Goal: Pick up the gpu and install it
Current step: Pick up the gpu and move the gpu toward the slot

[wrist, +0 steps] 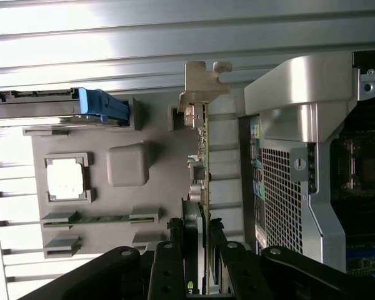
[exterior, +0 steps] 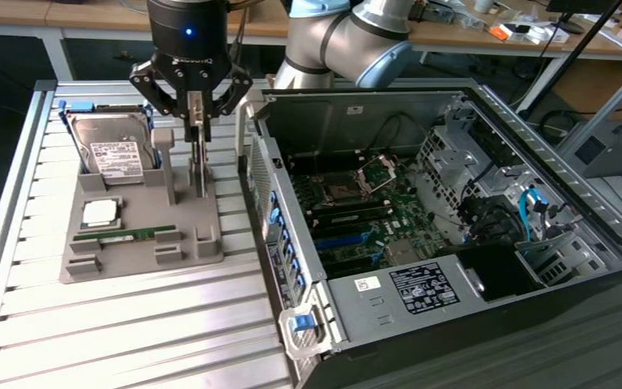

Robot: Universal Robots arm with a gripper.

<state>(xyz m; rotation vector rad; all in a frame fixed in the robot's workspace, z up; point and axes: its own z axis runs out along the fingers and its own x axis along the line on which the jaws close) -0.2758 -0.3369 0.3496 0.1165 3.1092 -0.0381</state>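
Gripper (exterior: 194,121) (wrist: 197,230) fingers clamped on top edge of gpu (exterior: 197,166) (wrist: 202,156), which stands upright in gray holder tray (exterior: 138,261) beside open computer case (exterior: 338,312).

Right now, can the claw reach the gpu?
Yes, it looks so. The claw is down on the gpu and seems to grip both sides of it as it stands upright in the grey holder. Nothing blocks it.
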